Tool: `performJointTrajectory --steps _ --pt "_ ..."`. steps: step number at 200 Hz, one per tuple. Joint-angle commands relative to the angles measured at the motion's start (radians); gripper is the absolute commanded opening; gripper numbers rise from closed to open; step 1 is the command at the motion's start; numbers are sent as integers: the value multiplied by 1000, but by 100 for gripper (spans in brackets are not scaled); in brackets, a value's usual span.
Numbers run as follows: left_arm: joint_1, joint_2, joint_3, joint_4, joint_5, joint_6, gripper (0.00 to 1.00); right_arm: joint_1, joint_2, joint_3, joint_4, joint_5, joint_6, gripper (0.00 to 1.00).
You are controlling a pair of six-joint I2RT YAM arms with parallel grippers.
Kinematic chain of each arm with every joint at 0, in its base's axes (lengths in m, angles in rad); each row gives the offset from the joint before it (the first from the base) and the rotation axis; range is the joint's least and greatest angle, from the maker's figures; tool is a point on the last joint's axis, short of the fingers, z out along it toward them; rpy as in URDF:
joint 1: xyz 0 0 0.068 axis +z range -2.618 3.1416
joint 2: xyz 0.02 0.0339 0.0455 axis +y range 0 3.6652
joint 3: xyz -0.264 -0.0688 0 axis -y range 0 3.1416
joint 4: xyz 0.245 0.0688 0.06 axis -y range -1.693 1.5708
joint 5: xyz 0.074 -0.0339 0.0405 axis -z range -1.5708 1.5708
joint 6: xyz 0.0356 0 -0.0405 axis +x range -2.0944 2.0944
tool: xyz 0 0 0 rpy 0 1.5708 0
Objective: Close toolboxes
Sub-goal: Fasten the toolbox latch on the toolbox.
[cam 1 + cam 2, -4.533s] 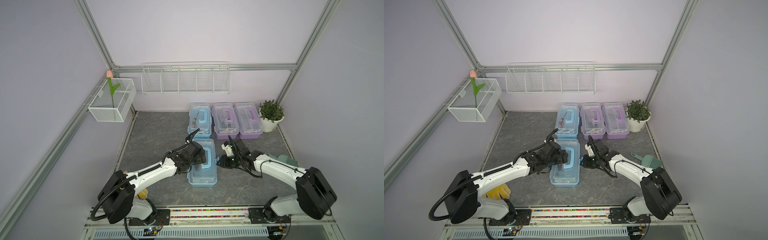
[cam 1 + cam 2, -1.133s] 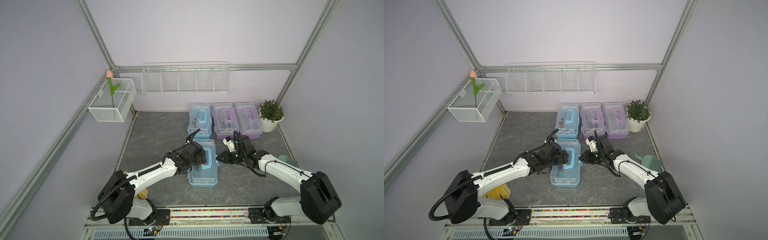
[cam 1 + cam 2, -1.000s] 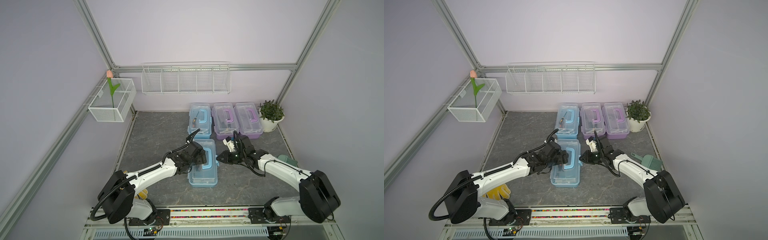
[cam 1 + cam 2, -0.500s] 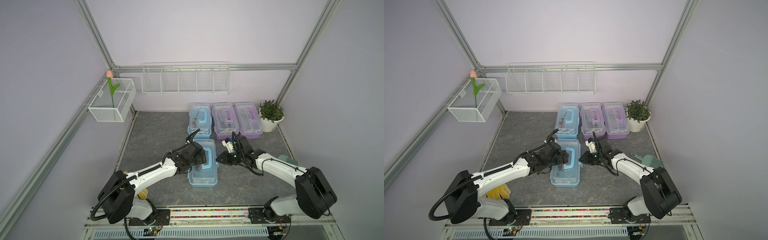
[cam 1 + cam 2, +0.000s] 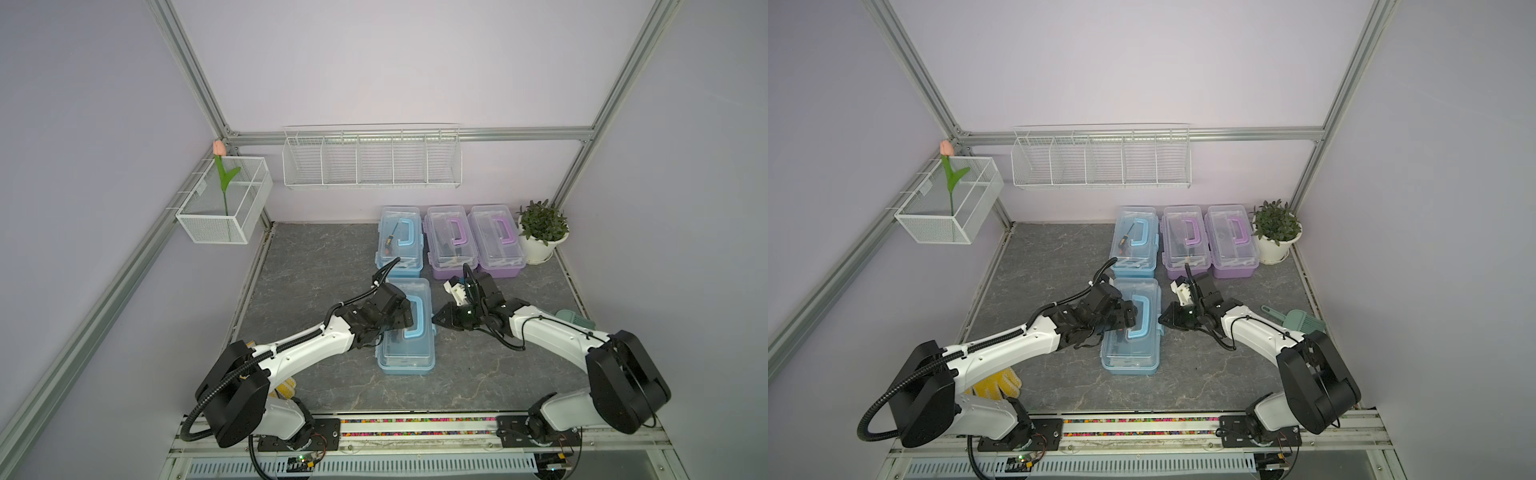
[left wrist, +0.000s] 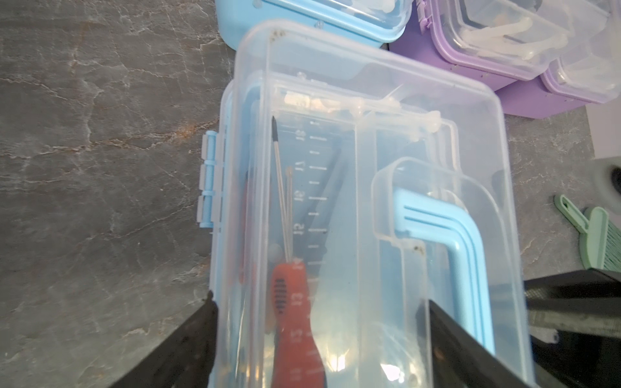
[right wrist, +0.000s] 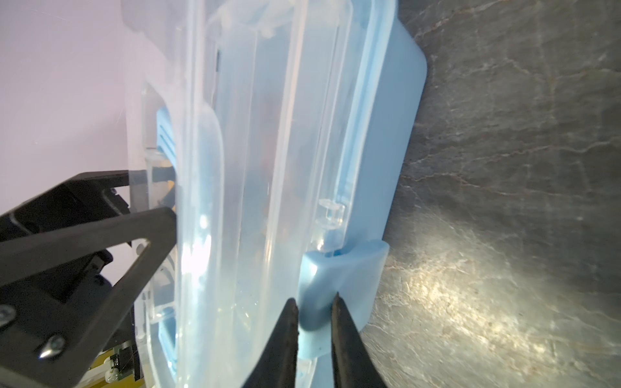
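On the grey marbled tabletop (image 5: 311, 270) within lilac walls (image 5: 374, 62), the near blue toolbox (image 5: 407, 353) lies front-to-back, the right gripper (image 7: 314, 302) pinching its right-facing latch (image 7: 339, 285), the left gripper (image 6: 317, 302) splayed wide.

Bare worktop (image 5: 316, 266) lies open left of the near blue toolbox (image 5: 409, 361). Behind it three toolboxes (image 5: 451, 245) and a potted plant (image 5: 540, 232) line the back wall; a green brush (image 5: 575, 322) lies on the right.
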Motion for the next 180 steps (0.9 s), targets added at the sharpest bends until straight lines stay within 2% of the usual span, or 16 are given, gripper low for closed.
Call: performJointTrajectory --steps 1,32,72,108,134,180 --pt "-19 50 -51 -170 59 19 91 -19 -14 -14 -3 -18 -8 19" --pt "-20 43 -54 -175 54 19 91 -67 -39 24 -144 103 -97 18" --pt "-20 38 -55 -169 56 19 91 -33 30 50 -213 183 -142 16" --pt "-20 40 -58 -158 63 19 91 50 113 71 -104 116 -97 15" --pt "-19 64 -56 -151 79 18 85 101 123 83 11 39 -35 14" --pt "-21 62 -40 -174 77 24 80 128 90 120 -2 53 -25 13"
